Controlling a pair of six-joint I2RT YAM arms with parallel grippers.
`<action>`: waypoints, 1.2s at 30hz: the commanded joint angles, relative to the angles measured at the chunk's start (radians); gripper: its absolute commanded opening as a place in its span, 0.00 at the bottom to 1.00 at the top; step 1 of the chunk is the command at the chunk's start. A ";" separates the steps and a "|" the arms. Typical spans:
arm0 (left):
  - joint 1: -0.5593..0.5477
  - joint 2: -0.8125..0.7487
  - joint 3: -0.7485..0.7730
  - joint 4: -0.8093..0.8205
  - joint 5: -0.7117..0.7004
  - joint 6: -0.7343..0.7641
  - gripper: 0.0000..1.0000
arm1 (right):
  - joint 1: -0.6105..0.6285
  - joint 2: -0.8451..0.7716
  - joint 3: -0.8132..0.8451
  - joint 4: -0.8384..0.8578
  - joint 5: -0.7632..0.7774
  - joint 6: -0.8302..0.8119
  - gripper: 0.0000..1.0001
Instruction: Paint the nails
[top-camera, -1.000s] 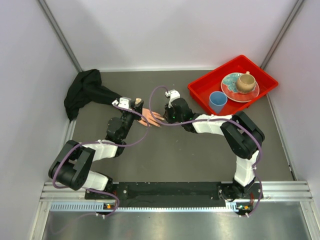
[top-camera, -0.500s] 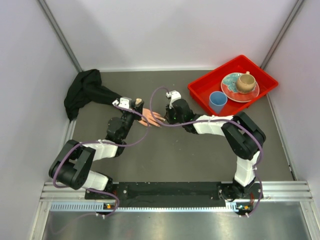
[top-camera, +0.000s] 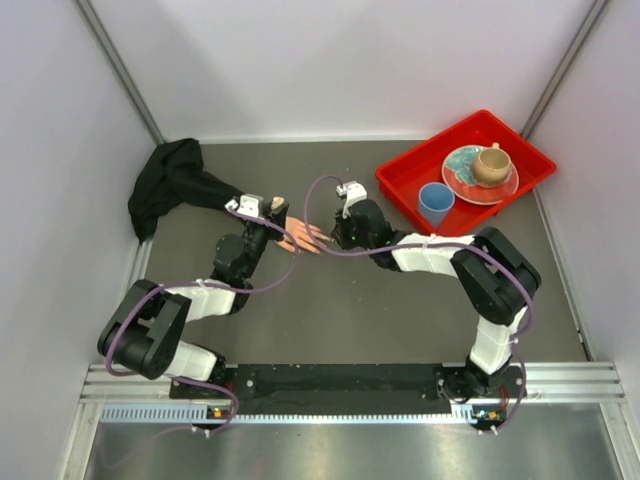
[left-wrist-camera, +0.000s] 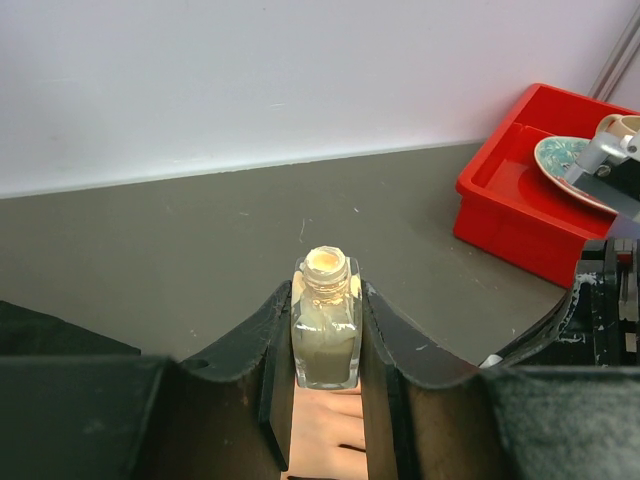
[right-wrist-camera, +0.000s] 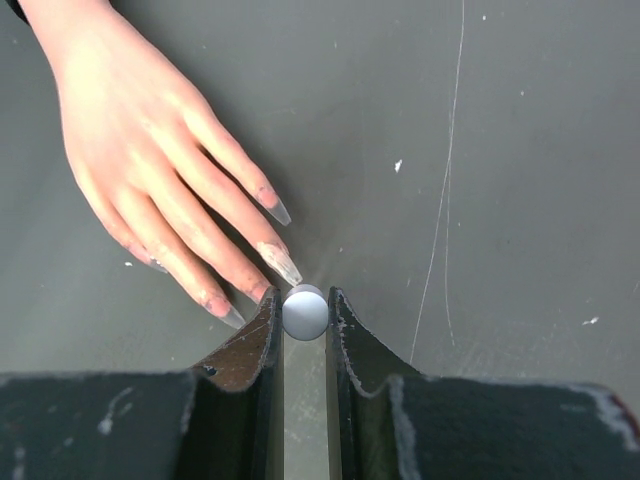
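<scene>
A pink-beige mannequin hand (top-camera: 300, 237) with a black sleeve (top-camera: 170, 185) lies flat on the grey table. In the right wrist view its fingers (right-wrist-camera: 190, 190) spread toward me, with long pale nails (right-wrist-camera: 282, 264). My right gripper (right-wrist-camera: 303, 300) is shut on a white round-topped brush cap (right-wrist-camera: 305, 312), which is right at the tip of one nail. In the top view this gripper (top-camera: 335, 232) sits at the fingertips. My left gripper (left-wrist-camera: 325, 295) is shut on an uncapped tan polish bottle (left-wrist-camera: 325, 330), held upright above the hand (left-wrist-camera: 330, 435).
A red tray (top-camera: 400, 185) at the back right holds a blue cup (top-camera: 435, 203), a teal plate (top-camera: 465, 180) and a tan mug (top-camera: 491, 165). Grey walls close the table on three sides.
My right arm has shifted slightly to the right, with the cap still at the fingertips. The left arm, the bottle and the mannequin hand have not moved.
</scene>
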 joint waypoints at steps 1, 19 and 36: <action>0.005 0.001 0.034 0.045 0.007 -0.002 0.00 | -0.003 -0.050 0.006 0.056 -0.008 -0.009 0.00; 0.005 -0.008 0.034 0.035 0.004 0.004 0.00 | 0.025 0.054 0.132 0.018 -0.065 -0.029 0.00; 0.005 -0.002 0.038 0.035 0.008 0.004 0.00 | 0.026 0.081 0.147 -0.016 -0.043 -0.027 0.00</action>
